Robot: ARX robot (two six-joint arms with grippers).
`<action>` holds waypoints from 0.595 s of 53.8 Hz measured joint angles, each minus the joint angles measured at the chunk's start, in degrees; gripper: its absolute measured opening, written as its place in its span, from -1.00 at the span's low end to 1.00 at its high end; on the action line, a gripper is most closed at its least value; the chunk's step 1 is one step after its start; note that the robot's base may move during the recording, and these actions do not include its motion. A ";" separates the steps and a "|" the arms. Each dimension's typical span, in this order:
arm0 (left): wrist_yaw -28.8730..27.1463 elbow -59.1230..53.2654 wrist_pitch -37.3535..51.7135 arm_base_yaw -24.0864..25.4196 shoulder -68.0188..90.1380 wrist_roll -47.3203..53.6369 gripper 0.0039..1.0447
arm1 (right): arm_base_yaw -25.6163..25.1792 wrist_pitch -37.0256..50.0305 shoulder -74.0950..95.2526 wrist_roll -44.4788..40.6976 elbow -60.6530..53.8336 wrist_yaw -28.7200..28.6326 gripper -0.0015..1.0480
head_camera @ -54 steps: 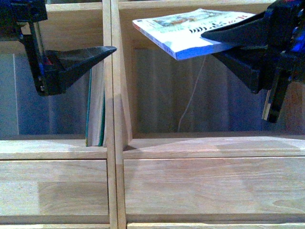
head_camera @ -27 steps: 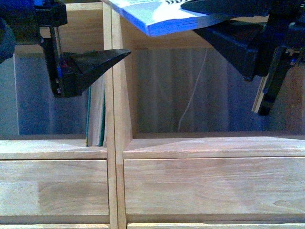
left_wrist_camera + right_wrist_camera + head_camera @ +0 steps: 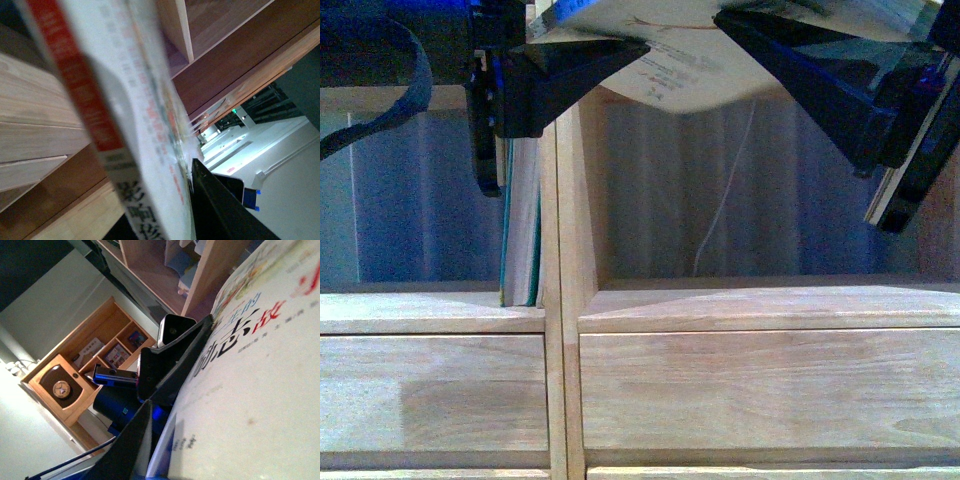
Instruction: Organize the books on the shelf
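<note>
The thin pale paperback (image 3: pixel 690 70) is held high in front of the shelf (image 3: pixel 556 260), tilted so its underside shows. My left gripper (image 3: pixel 620 45) is shut on its left edge and my right gripper (image 3: pixel 740 25) is shut on its right part. In the left wrist view the red-topped white spine (image 3: pixel 95 110) runs past my black finger (image 3: pixel 220 210). In the right wrist view the printed cover (image 3: pixel 260 365) fills the frame beside my finger (image 3: pixel 130 445). The teal-green book (image 3: pixel 520 230) stands upright in the left compartment against the divider.
Plain drawer fronts (image 3: pixel 760 390) lie under the compartments. A white cable (image 3: pixel 720 220) hangs behind the right compartment. A reddish-brown cabinet with a clock (image 3: pixel 65 385) stands across the room in the right wrist view.
The paperback has risen and tipped, so its underside now faces the camera. My left gripper has moved up and to the right and has closed on the book's left edge.
</note>
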 joint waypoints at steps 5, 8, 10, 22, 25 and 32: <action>-0.81 -0.07 -0.42 0.13 -1.51 0.79 -0.87 | -1.16 -0.39 0.04 -0.02 -0.74 -0.09 0.14; -1.20 -0.76 -1.14 1.40 -3.74 2.32 -0.88 | -2.71 -0.22 0.02 -0.02 -1.05 -0.26 0.36; -1.27 -1.27 -1.88 2.95 -5.55 3.30 -0.88 | -3.74 0.02 0.02 -0.02 -1.20 -0.42 0.49; -1.27 -4.02 -7.65 12.63 -14.47 11.61 -0.88 | -9.86 -1.49 -0.26 -1.44 -3.82 -2.93 0.86; -3.87 -4.63 -12.17 17.46 -16.50 18.95 -0.88 | -13.27 -1.86 -0.94 -1.79 -5.01 -4.37 0.87; -13.53 -4.61 -14.71 28.02 -12.63 37.46 -0.88 | -21.22 -3.45 -3.93 -3.45 -7.23 -6.71 0.87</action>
